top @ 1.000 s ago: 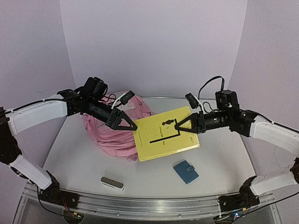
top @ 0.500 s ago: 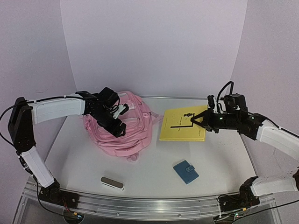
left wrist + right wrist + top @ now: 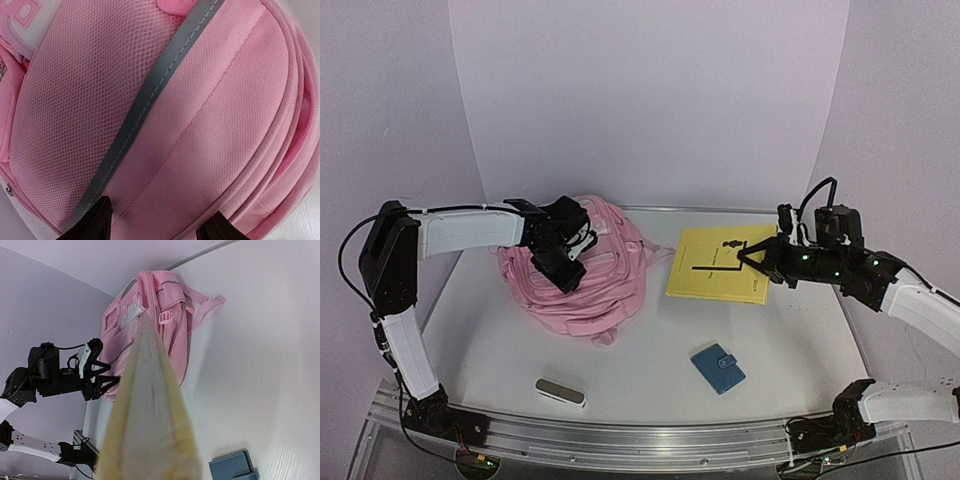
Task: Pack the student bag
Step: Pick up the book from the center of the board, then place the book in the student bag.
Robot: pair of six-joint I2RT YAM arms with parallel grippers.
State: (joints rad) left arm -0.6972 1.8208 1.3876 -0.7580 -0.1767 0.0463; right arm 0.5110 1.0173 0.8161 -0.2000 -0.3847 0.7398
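The pink student bag (image 3: pixel 605 285) lies slumped at the left centre of the table. It fills the left wrist view (image 3: pixel 210 125), with a grey reflective strip (image 3: pixel 145 105) running across it. My left gripper (image 3: pixel 564 266) is over the bag's middle. Its dark fingers (image 3: pixel 97 222) stand apart, open, against the fabric, gripping nothing. My right gripper (image 3: pixel 748 258) is shut on the right edge of a yellow book (image 3: pixel 715 262) and holds it to the right of the bag. The book (image 3: pixel 150 410) shows edge-on in the right wrist view and hides the jaws.
A blue wallet (image 3: pixel 718 367) lies at the front right; it also shows in the right wrist view (image 3: pixel 232 469). A small grey case (image 3: pixel 561 391) lies near the front edge at the left. Purple walls close in the back and both sides.
My right gripper has carried the yellow book right and back, away from the bag. My left gripper has left the book's left edge and moved left onto the bag.
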